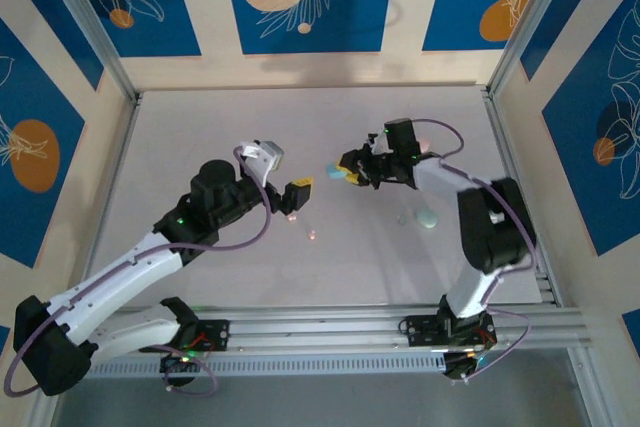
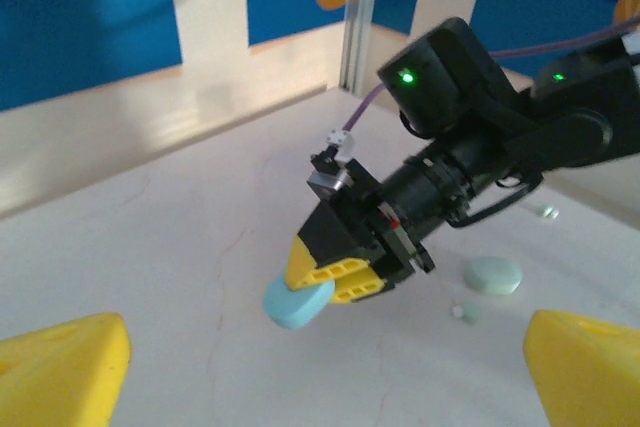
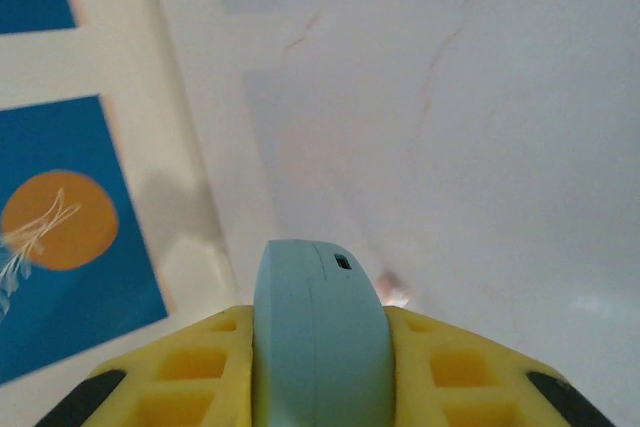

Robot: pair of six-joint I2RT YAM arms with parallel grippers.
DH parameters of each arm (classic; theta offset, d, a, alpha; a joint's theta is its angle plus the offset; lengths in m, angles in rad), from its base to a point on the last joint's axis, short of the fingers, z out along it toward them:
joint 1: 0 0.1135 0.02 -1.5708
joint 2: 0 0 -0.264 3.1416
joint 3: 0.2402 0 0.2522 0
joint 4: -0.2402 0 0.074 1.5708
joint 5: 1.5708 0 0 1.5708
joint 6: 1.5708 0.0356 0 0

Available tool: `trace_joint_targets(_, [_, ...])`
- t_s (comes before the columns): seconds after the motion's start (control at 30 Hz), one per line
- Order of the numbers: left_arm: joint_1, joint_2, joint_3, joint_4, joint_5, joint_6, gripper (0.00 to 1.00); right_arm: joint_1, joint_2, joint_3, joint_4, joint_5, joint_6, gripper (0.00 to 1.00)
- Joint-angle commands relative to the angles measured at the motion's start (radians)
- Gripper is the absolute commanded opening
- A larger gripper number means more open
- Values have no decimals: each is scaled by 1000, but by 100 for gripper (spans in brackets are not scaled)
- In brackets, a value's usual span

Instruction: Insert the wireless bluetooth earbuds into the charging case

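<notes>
Left wrist view showed the right gripper (image 2: 330, 282) raised above the table (image 2: 180, 247), its yellow fingers (image 2: 355, 282) clamped on a teal charging case (image 2: 297, 305) that looked shut. A second teal case (image 2: 492, 275) lay flat on the table. One tiny pale earbud (image 2: 462, 312) sat just beside that case, on the side toward the left gripper (image 1: 297, 196), and a speck (image 2: 548, 212) beyond it was too small to identify. The left gripper's fingers (image 2: 70, 367) were spread wide and held nothing. The earbud was probably very light, hard and glossy, so it could squirt out of a firm pinch. A gentle fingertip hold across its broadest part seemed safest.
</notes>
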Motion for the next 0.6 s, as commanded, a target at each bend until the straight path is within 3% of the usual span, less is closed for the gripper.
trace_joint_targets(0.0, [8,0,41,-140,-58,-57,100,23,99,107,-28,32,-50,21])
trace_joint_targets(0.3, [9,-15,121,-256,-42,-209,100,69,332,281,-23,77,-19,21])
trace_joint_targets(0.57, [15,-151,41,-233,-127,-137,100,98,443,374,-52,95,-16,23])
